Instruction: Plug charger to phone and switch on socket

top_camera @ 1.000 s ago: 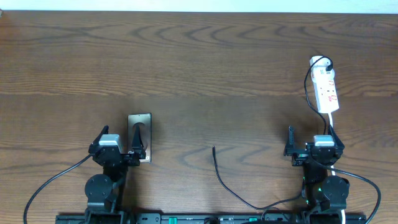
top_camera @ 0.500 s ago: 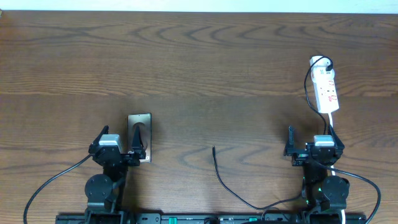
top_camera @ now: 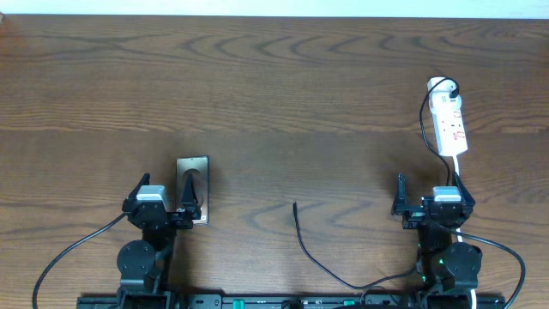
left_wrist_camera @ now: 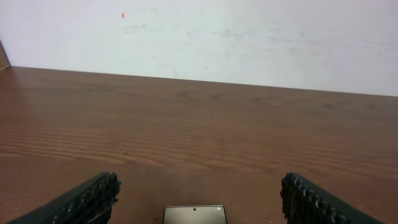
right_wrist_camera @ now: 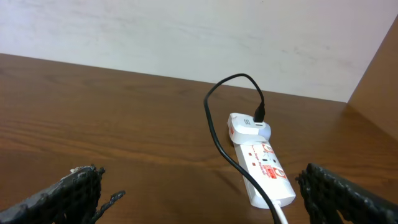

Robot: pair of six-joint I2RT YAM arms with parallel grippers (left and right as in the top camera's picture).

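Nothing has been moved in the last second, tbh. The thin black charger cable is still left lying at lower centre of the overhead view. Its small plug tip is pointed up-frame, well apart from the small flat dark-faced phone at lower left and from the white elongated power-strip socket at upper right. So the task can be judged as barely started, with nothing plugged into the phone. Both pincers are kept released and empty. The left gripper is spread well above the table, near the phone, and the right gripper is parked just below the socket. Only the phone's edge is caught in the left wrist view. A white adapter with a black lead plugged in, at the socket's far end, is shown clearly only by the right wrist view. The cable's free tip is seen only from overhead.
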